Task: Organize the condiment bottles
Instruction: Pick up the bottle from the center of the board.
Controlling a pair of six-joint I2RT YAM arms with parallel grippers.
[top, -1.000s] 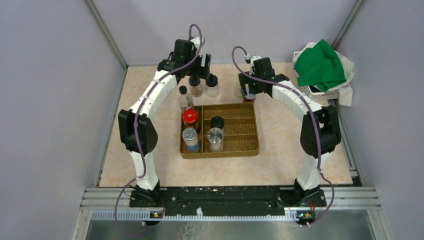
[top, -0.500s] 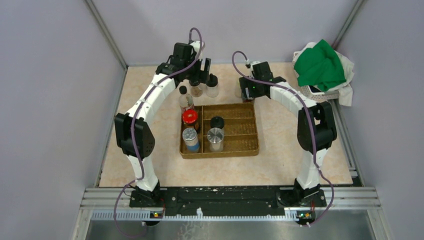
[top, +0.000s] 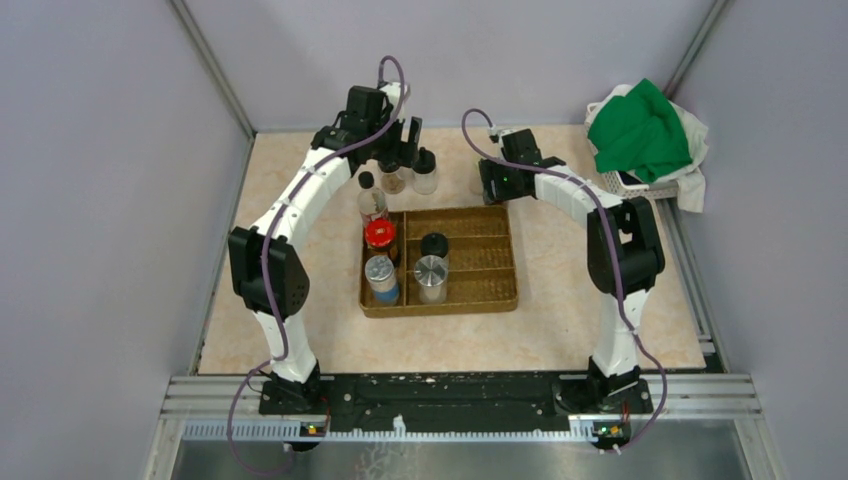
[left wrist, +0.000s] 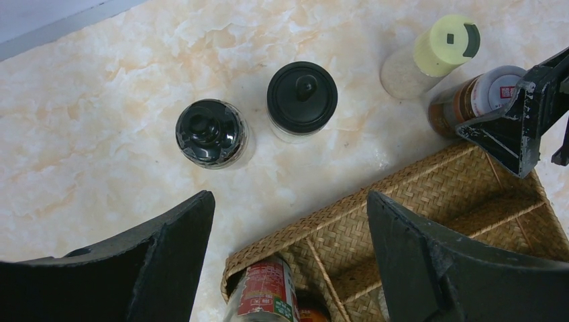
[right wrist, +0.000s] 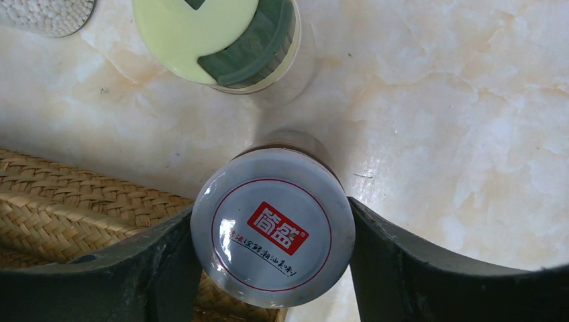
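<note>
I read four jars (top: pixel 431 270) in the tray (top: pixel 490 262). Right pincer (right wrist: pixel 272 216) clamps the white-lidded jar (right wrist: pixel 272 231); left pincer (left wrist: pixel 288 200) is spread wide, gripping nothing.

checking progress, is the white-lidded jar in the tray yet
Out: the white-lidded jar stands on the table beside the woven tray, between the right hand's fingers.

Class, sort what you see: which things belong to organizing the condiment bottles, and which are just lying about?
Job: glossy black-lidded jar, matte black-lidded jar, yellow-green-lidded shaker, white-lidded jar, red-lidded jar, silver-lidded jar, tall bottle, woven tray.
Lying about: green cloth, white basket under it.
</note>
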